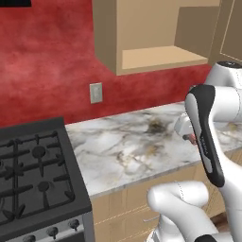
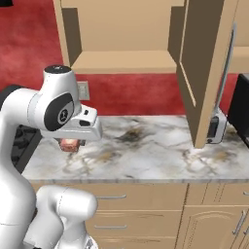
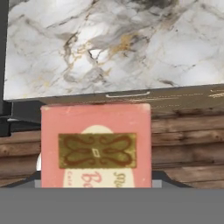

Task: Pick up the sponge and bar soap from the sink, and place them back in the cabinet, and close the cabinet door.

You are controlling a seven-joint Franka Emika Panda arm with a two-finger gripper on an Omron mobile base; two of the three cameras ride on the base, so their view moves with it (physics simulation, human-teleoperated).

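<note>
Left base view: white arm links filled the lower right; the bar soap (image 1: 192, 138) showed as a reddish sliver at 3 o'clock, above the marble counter (image 1: 127, 146). The cabinet (image 1: 156, 56) stood open at 1 o'clock. Right base view: the gripper (image 2: 71, 144) was closed on the bar, at 9 o'clock; the cabinet door (image 2: 206, 73) hung open at 2 o'clock, leaving a clear path to the shelf. Hand view: the bar sat between the fingertips. Likely risk: clipping the shelf edge could knock the bar loose.
</note>
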